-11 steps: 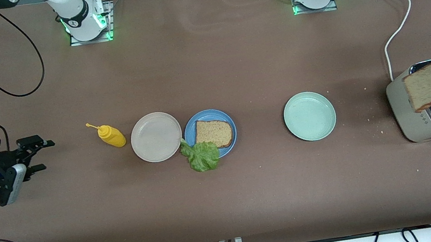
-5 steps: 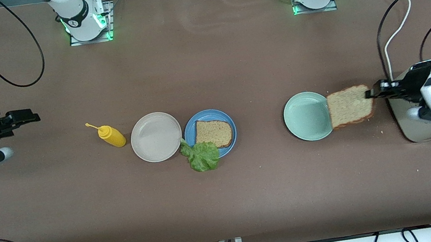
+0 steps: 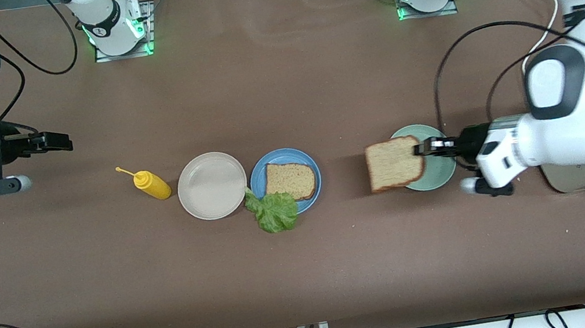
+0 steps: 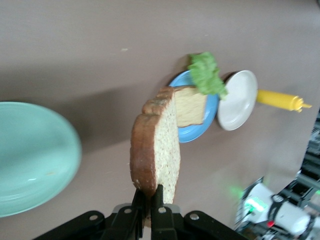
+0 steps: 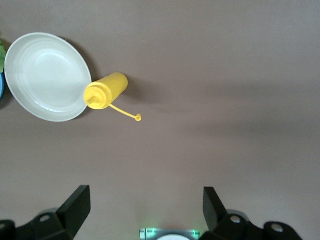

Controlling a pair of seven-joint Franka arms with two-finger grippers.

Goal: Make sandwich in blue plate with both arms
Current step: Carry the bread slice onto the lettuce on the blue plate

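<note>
Left gripper (image 3: 420, 149) pinches bread slice (image 3: 393, 164) by its edge over green plate (image 3: 443, 176); it could swing loose short of blue plate (image 3: 312, 169) (lettuce (image 3: 273, 211) overhangs the rim). Right gripper (image 3: 57, 141) waits spread wide, empty, at the right arm's end.

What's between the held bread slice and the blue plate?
Only bare table in the front view. The left gripper holds the bread slice over the green plate's edge, short of the blue plate.

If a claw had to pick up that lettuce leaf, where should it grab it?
Probably from straight above, on the ruffled part of the lettuce lying on the table, nearer the front camera than the blue plate. The leaf lies low and crumpled, half off the rim, so its raised folds give the fingers something to pinch without touching the bread slice on the plate.
</note>
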